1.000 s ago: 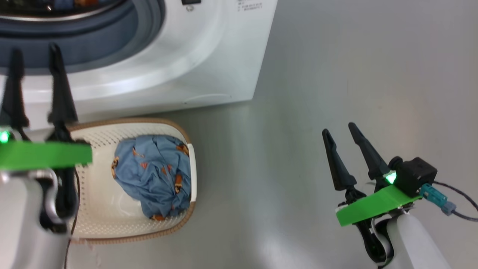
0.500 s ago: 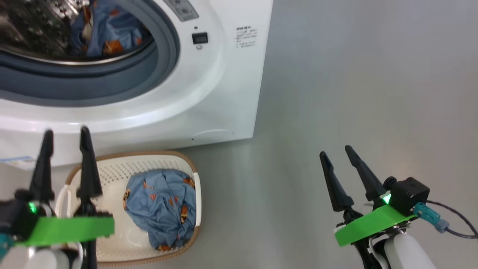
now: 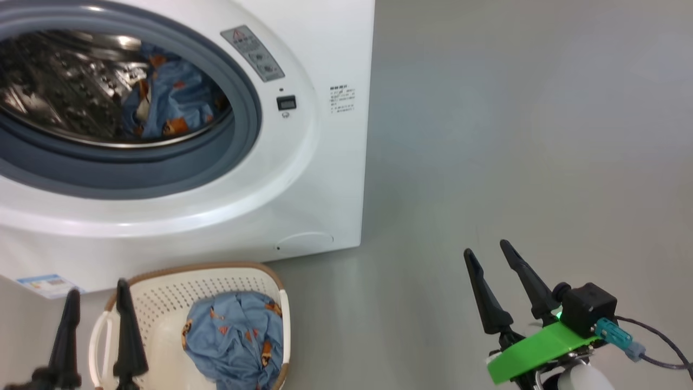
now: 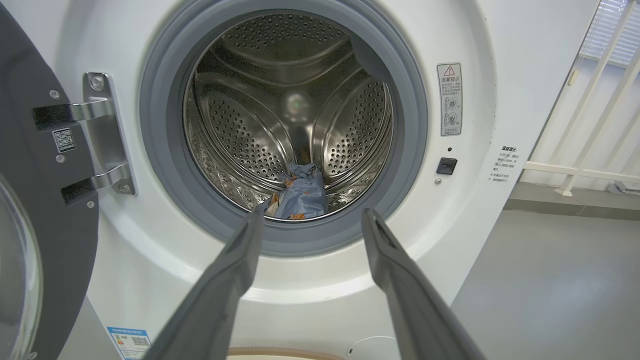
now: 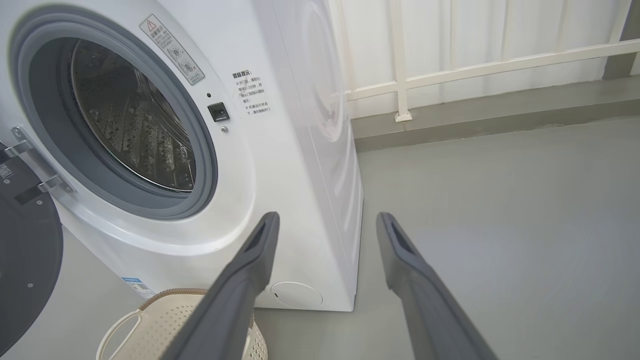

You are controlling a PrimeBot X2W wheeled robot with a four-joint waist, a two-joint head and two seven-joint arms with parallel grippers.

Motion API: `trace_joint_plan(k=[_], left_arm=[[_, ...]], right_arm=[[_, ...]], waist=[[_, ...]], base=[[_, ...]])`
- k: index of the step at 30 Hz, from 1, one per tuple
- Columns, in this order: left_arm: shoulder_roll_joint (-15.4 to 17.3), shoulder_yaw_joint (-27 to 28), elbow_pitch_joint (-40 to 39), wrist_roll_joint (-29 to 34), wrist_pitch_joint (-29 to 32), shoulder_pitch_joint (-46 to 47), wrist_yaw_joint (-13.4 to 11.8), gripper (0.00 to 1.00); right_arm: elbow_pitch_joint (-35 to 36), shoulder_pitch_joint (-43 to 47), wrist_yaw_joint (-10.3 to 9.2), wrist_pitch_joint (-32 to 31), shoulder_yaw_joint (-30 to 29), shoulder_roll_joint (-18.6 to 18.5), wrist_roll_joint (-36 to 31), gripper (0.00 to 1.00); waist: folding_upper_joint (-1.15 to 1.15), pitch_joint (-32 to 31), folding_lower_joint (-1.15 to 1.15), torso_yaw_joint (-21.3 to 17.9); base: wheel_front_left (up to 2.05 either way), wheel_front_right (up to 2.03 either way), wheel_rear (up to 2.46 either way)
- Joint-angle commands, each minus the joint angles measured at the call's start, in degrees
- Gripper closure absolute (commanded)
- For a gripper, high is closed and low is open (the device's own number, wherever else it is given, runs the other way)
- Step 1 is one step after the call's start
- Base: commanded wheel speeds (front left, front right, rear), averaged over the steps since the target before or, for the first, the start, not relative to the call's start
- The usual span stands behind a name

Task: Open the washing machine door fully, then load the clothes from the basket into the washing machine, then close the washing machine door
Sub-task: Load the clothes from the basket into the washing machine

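The clothes are a crumpled heap of blue printed cloth in the basket, bunched against its right wall with the left of its bottom bare. A second piece of the same cloth lies at the front bottom of the drum, just behind the gasket. I judge the heap light, soft and limp: it will not keep its shape when lifted, it will sag and trail below the fingers, and a loose tail could catch on the basket's braided rim or drag over the gasket lip on the way in. The best hold looks to be a high fold near the middle of the heap, pinched deep so that several layers come up together (a nip at one corner would likely unroll the cloth and leave the rest behind). The basket stands on the floor right at the foot of the washing machine, below the drum mouth. The door is swung wide to the left on its hinge, leaving the opening free. The left gripper hangs over the basket's left edge and points toward the drum, its fingers spread wide with nothing between them. The right gripper is well apart over bare floor, right of the machine's front corner, likewise spread wide and empty.
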State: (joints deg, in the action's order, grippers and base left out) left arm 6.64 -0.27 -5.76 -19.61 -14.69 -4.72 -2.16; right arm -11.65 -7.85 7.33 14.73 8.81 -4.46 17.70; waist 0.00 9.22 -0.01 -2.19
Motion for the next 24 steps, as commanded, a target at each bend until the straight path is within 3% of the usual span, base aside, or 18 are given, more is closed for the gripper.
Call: trace_joint_plan(k=[1, 9, 24], left_arm=[[-0.2, 2.9, -1.5, 0.7, -0.3, -0.6, 0.5, 0.00], [-3.2, 4.7, -0.5, 2.5, -0.3, -5.3, 2.4, 0.00], [-3.7, 5.0, 3.2, 6.6, -0.3, -8.0, 2.8, 0.00]], right_arm=[[1.5, 1.1, 0.16, 0.3, 1.2, 0.3, -0.3, 0.00], [1.7, 4.3, 0.16, 0.3, 1.1, 0.5, -1.8, 0.00], [3.6, 6.4, 0.16, 0.3, 0.1, 0.8, -4.5, 0.00]], waist=[[0.00, -2.4, 0.01, -0.4], [0.00, -5.8, 0.01, -1.1], [0.00, -7.9, 0.01, -1.4]], base=[[0.00, 0.00, 0.00], [0.00, 0.00, 0.00], [0.00, 0.00, 0.00]])
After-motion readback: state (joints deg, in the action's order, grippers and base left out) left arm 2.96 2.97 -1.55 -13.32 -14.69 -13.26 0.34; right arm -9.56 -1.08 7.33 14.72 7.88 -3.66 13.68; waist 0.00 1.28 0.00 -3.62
